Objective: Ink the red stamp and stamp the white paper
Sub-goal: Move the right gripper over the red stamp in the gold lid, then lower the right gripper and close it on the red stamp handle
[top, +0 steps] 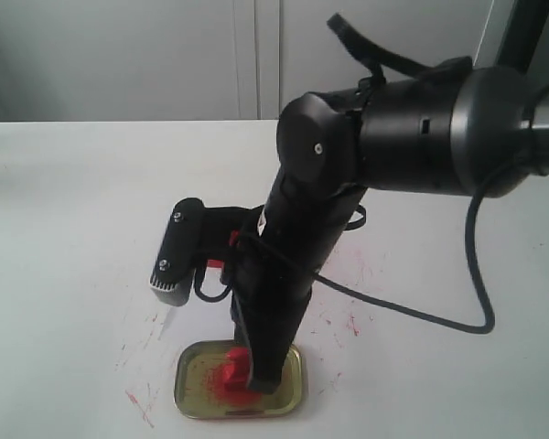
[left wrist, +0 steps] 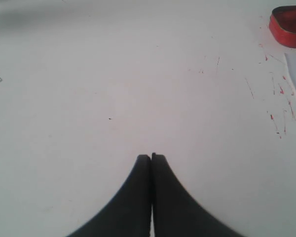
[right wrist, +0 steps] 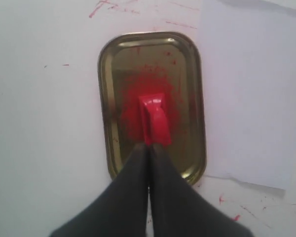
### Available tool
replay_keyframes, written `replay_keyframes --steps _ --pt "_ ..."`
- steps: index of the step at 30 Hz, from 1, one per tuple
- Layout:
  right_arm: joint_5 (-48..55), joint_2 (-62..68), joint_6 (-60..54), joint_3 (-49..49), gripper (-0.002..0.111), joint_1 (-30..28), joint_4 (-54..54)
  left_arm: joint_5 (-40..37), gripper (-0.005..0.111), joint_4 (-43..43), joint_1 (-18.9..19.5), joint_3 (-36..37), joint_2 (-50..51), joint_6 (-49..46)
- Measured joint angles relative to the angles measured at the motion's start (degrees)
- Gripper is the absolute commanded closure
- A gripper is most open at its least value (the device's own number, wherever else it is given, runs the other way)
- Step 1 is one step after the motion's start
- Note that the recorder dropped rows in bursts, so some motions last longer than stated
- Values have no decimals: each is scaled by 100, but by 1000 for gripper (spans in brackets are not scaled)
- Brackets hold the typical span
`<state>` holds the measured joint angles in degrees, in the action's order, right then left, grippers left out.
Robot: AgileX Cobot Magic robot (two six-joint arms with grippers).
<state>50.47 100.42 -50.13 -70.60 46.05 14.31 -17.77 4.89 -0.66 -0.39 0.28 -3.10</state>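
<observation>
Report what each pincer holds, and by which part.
Right pincer pinches the red stamp by its handle end, base on the gold lid. Left pincer is shut on nothing.

We find no text, label, brand, number or sign that can be read in any view. The red marks on the white tabletop (top: 73, 229) and in the gold-coloured rectangular tin lid (right wrist: 188, 59) are streaks and smears, not letters. The small red plastic stamp (right wrist: 154, 121) and the thin white paper sheet (right wrist: 246, 98) show no legible print.
</observation>
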Motion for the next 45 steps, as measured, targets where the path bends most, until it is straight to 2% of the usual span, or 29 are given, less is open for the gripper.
replay_keyframes --steps 8,15,21,45 --pt "-350 209 -15 0 106 222 -176 0 107 0 0 0 0 0" --pt "-447 359 -15 -3 84 320 -736 0 107 0 0 0 0 0" --pt "-474 460 -15 -3 72 325 -884 0 107 0 0 0 0 0" --pt "-690 913 -19 -3 72 325 -775 0 107 0 0 0 0 0"
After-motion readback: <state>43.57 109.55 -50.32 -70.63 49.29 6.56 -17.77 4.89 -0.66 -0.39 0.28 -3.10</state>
